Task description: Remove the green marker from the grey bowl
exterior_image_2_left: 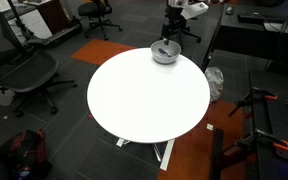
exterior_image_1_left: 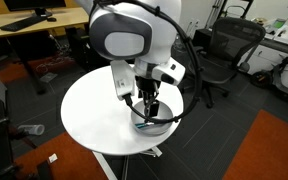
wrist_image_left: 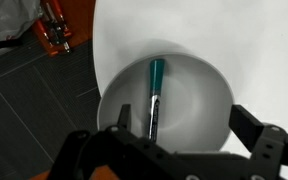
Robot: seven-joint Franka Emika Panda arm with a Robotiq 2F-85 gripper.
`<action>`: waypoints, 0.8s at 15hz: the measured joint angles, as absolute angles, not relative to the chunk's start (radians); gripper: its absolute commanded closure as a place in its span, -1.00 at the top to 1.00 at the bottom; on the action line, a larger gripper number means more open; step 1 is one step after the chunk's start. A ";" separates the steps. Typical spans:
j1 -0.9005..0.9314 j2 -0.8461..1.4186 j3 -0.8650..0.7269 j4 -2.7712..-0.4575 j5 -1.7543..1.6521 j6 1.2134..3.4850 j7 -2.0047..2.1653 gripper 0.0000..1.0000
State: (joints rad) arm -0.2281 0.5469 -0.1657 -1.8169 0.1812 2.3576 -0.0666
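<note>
The green marker (wrist_image_left: 154, 98) lies flat on the pale inside of the grey bowl (wrist_image_left: 202, 98), with its teal end pointing away from the gripper (wrist_image_left: 179, 150). Nothing else is in the bowl. I hold the gripper directly above the bowl, jaws spread wide and empty. I judge this to be the approach before the grasp. Next I must lower into the bowl and close across the thin barrel. The bowl sits near the edge of the white round table (exterior_image_2_left: 144, 100).

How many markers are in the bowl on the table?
1. The marker lies on the floor of the bowl, near its middle, in the wrist view. The fingers cover the bowl's near edge, so another could hide there.
</note>
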 measured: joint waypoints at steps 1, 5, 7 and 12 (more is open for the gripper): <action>-0.231 0.568 -0.165 -1.795 0.182 2.358 -0.058 1.00; -0.238 0.652 -0.164 -1.710 0.182 2.358 -0.011 1.00; -0.242 0.693 -0.164 -1.671 0.182 2.357 0.009 1.00; -0.251 0.788 -0.164 -1.583 0.182 2.357 0.040 1.00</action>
State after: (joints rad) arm -0.2507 0.7880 -0.1637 -1.5835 0.1823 2.3571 0.0401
